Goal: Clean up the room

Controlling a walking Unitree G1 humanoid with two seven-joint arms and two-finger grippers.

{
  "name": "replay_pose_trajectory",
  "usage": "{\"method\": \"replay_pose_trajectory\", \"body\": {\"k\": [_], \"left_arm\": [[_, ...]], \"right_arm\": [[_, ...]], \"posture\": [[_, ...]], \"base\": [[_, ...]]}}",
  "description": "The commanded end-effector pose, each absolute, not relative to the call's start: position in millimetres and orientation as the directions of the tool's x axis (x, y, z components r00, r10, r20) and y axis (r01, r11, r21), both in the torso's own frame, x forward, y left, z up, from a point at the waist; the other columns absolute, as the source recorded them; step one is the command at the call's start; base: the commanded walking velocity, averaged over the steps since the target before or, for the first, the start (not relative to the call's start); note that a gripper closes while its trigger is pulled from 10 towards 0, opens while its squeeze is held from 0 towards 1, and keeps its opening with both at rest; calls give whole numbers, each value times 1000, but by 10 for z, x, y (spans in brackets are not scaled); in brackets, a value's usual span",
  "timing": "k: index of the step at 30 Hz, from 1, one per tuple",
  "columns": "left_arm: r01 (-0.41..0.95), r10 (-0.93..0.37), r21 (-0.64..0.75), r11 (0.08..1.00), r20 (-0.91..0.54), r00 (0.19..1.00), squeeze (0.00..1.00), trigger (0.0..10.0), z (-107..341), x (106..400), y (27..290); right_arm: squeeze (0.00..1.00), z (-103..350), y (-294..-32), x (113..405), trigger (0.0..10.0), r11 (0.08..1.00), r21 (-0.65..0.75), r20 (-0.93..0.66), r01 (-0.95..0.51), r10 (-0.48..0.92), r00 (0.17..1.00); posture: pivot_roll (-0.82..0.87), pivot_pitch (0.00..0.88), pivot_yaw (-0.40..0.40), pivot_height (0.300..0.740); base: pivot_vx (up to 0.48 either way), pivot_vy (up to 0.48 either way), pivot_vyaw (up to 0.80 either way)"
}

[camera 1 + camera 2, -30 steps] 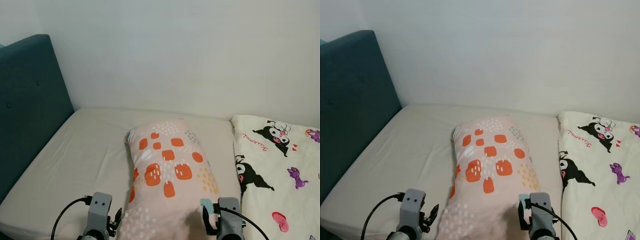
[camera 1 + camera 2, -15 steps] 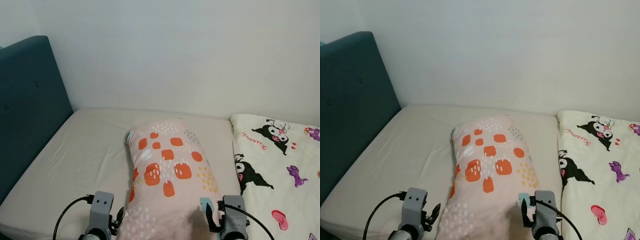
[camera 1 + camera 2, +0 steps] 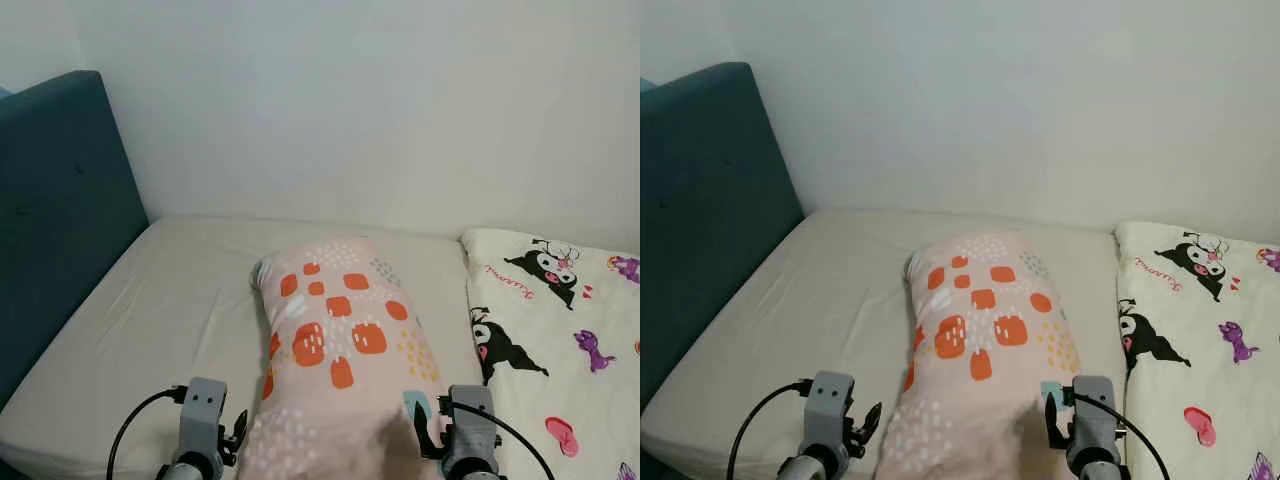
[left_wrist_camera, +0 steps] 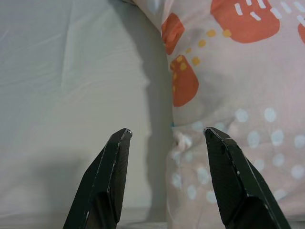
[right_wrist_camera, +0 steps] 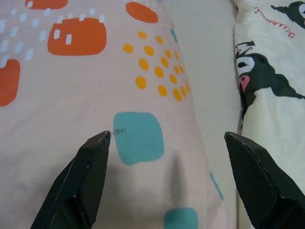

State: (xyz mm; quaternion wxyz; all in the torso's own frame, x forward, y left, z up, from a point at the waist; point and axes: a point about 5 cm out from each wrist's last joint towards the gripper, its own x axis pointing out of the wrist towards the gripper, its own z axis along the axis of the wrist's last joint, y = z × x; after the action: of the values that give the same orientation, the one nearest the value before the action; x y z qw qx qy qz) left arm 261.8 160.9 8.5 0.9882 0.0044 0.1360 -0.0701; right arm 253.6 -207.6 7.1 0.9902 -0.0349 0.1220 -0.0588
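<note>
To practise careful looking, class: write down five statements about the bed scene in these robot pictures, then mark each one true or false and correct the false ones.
1. The pillow has orange patches on pink cloth. True.
2. The left gripper is shut. False: its fingers are open, spanning the pillow's edge.
3. A cartoon-print blanket lies to the right of the pillow. True.
4. The headboard is red. False: it is dark teal, at the left end of the mattress.
5. The right gripper is shut on the blanket. False: it is open over the pillow, beside a teal patch.
</note>
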Motion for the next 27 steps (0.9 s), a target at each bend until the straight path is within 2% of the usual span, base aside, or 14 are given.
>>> {"method": "replay_pose_trajectory", "body": {"k": [1, 12, 23, 27], "left_arm": [[127, -129, -27, 992, -276, 953, 0, 10000, 82, 2607, 1611], [136, -138, -28, 990, -270, 953, 0, 10000, 120, 2630, 1605], [139, -142, -31, 990, -271, 952, 0, 10000, 132, 2633, 1614], [139, -142, -32, 990, -268, 953, 0, 10000, 143, 2634, 1609]], "right_arm": [[0, 70, -2107, 2523, 10000, 990, -79, -243, 116, -132, 961], [0, 107, -2145, 2546, 10000, 988, -69, -228, 138, -151, 962], [0, 120, -2140, 2562, 10000, 988, -58, -225, 141, -151, 963], [0, 135, -2138, 2577, 10000, 989, -56, -218, 138, -147, 965]], "posture": [[3, 108, -9, 671], [11, 112, 3, 671], [18, 115, 3, 632], [20, 116, 2, 632]], "base": [[0, 0, 0], [0, 0, 0], [0, 0, 0], [0, 0, 0]]}}
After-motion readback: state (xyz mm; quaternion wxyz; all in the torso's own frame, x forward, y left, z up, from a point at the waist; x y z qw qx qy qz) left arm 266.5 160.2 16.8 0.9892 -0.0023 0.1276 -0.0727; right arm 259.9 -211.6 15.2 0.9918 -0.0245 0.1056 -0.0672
